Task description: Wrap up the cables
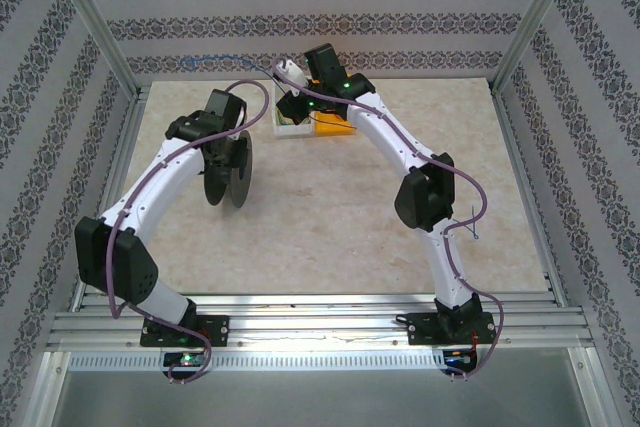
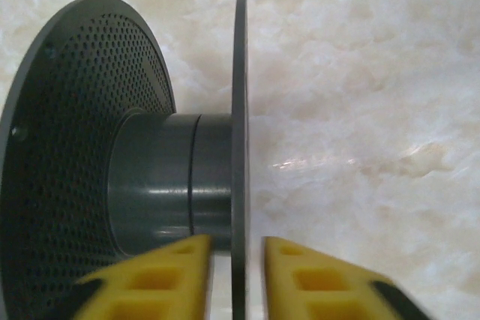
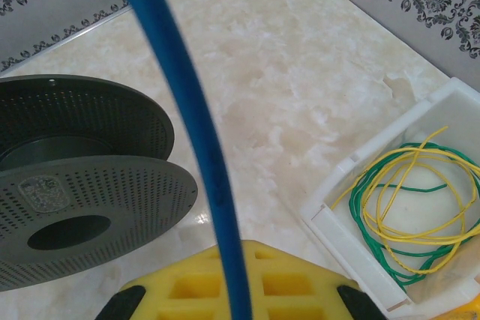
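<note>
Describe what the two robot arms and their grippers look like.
Both the left arm and right arm have white tubular links joined by bulky black joint housings. A thin purple cord runs loosely along each. A small green light glows at the right wrist. The left gripper and right gripper carry yellow fingers moulded with square recesses, black at the edges.
</note>
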Controlling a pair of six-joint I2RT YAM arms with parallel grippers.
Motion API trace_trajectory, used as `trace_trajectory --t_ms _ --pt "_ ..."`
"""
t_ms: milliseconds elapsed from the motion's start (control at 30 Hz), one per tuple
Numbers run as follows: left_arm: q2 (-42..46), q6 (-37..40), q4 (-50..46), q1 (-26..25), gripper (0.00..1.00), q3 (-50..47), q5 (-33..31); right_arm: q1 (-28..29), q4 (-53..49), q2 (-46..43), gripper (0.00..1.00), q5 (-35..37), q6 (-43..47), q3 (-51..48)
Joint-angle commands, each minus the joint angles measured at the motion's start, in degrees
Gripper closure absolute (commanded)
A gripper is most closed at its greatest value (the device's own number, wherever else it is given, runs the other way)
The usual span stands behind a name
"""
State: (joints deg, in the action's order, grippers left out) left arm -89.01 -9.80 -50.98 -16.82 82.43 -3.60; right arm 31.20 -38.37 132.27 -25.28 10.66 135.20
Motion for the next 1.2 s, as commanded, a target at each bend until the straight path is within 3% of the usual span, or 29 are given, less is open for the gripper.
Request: trace_trajectory --t_ms 0,67,300,400,467,567,733,967,1167 --pt "-0.05 2.21 -4.56 -0.07 0.53 2.86 -1.64 -0.92 0.48 0.17 1.00 -2.35 -0.89 0.68" --pt "1.20 3.22 -6.89 -0.01 0.41 5.13 -2.46 -1.22 0.28 0.36 1.00 -3.78 -0.99 0.77" --pt "8.88 6.19 -16.29 1.45 0.27 11.15 -6.12 -1.49 -0.57 0.72 1.00 -6.16 -0.82 0.42" --pt "13.64 7.60 -17.98 5.40 0.12 10.22 -5.33 -1.49 -0.46 0.89 1.00 -6.60 -0.81 0.26" --pt "16.24 8.45 -17.72 10.56 0.00 6.81 -1.47 -1.49 -0.30 1.06 1.00 -7.51 -0.91 0.24" --pt "18.07 8.43 -15.98 17.67 0.00 -0.54 6.96 -1.49 -0.88 1.40 1.00 -11.67 -0.66 0.18" --pt "19.05 6.27 -9.19 19.37 0.01 -10.61 13.49 -1.58 -3.41 1.78 1.00 -20.34 0.80 -1.05" --pt "17.77 4.45 -2.52 19.37 0.25 -16.54 17.20 -1.69 -8.99 2.37 1.00 -24.36 4.65 -3.11" --pt "15.78 4.18 -0.11 19.39 0.43 -17.18 15.45 -2.35 -10.78 2.38 1.00 -25.63 5.67 -4.50"
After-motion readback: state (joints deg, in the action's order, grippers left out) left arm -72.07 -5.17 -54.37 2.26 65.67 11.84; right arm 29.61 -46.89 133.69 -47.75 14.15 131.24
